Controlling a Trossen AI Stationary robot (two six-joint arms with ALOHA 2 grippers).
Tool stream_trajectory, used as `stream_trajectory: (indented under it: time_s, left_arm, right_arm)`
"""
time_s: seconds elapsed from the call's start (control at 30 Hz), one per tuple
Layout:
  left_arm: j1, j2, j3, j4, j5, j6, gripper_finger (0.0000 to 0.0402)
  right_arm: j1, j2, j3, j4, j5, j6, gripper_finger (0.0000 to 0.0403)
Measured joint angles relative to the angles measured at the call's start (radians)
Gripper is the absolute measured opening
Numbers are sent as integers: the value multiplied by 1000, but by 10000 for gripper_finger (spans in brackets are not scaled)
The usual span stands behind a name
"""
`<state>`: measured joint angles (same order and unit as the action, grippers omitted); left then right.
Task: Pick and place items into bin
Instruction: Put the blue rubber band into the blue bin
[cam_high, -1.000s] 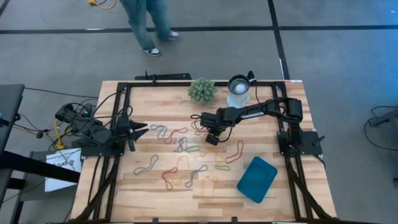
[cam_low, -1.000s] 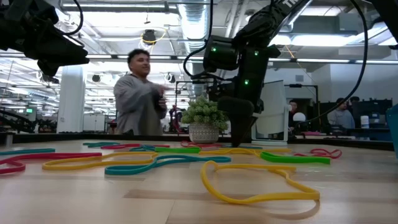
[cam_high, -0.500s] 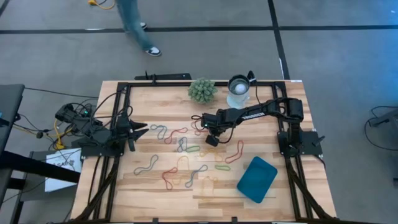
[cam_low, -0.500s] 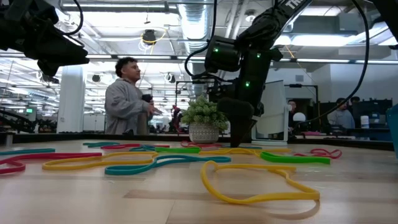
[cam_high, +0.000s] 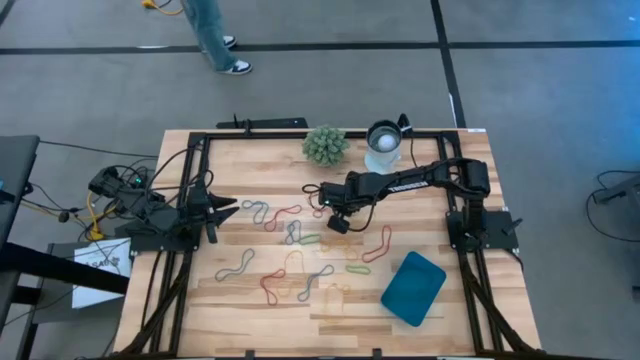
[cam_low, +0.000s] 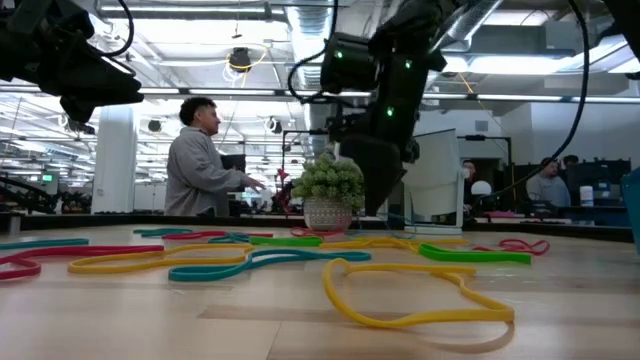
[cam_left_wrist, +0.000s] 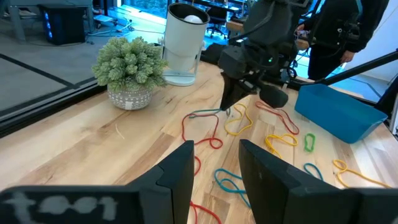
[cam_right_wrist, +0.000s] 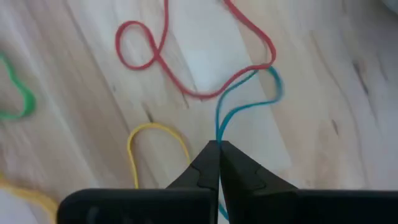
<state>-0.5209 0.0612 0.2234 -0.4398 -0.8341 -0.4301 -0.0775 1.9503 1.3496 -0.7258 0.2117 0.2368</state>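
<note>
Several coloured rubber-band items (cam_high: 300, 262) lie scattered on the wooden table's middle. My right gripper (cam_high: 327, 209) hovers over their far side, pointing steeply down, shut on a teal band (cam_right_wrist: 249, 102). The left wrist view shows that gripper (cam_left_wrist: 226, 107) just above the wood. A red band (cam_right_wrist: 186, 81) crosses the teal one. The teal bin (cam_high: 413, 287) rests flat near the table's near right corner, nothing showing in it. My left gripper (cam_high: 235, 207) waits open at the table's left, its fingers (cam_left_wrist: 180, 171) level. My right gripper pinches the teal band's loop (cam_right_wrist: 218, 134) partway along between its two fingertips, coming from above and pointing steeply down. Both strands of the loop run together into the shut tips. The band trails away slack, its far end (cam_right_wrist: 273, 84) by the red band on the wood.
A spiky green plant ball (cam_high: 325, 145) and a white-and-metal cup (cam_high: 383, 140) stand at the far edge. Black frame rails (cam_high: 300, 134) border the table. A person (cam_high: 215, 35) walks on the floor beyond the far edge. Bare wood lies around the bin.
My right gripper has risen a little off the table, its tips now clear of the wood in the low view. The person beyond the table has walked toward the left.
</note>
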Motion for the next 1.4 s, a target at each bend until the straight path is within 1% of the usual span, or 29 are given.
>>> stream_trajectory:
  time_s: [0.3,0.47,0.6,0.73,0.87,1.0,1.1,1.2,1.4]
  left_arm:
    - [0,0,0,0,-1,0,116]
    - [0,0,0,0,-1,-7,116]
    - [0,0,0,0,-2,-9,116]
    - [0,0,0,0,-2,-11,116]
    - [0,0,0,0,-2,-11,116]
    - [0,0,0,0,-4,-11,116]
    - [0,0,0,0,-4,-11,116]
    - [0,0,0,-5,-4,-11,116]
    - [0,0,0,-30,-2,-11,116]
  right_arm:
    - [71,-1,168,-197,0,7,0]
    - [124,-1,254,-402,-1,95,0]
    - [189,-1,298,-568,-7,179,0]
    - [267,-1,327,-717,-85,268,0]
    - [354,-1,329,-744,-120,338,0]
    - [422,-8,329,-797,-154,457,0]
    - [474,-19,329,-849,-179,574,0]
    - [534,-60,329,-836,-214,661,0]
    - [656,-143,311,-847,-213,934,0]
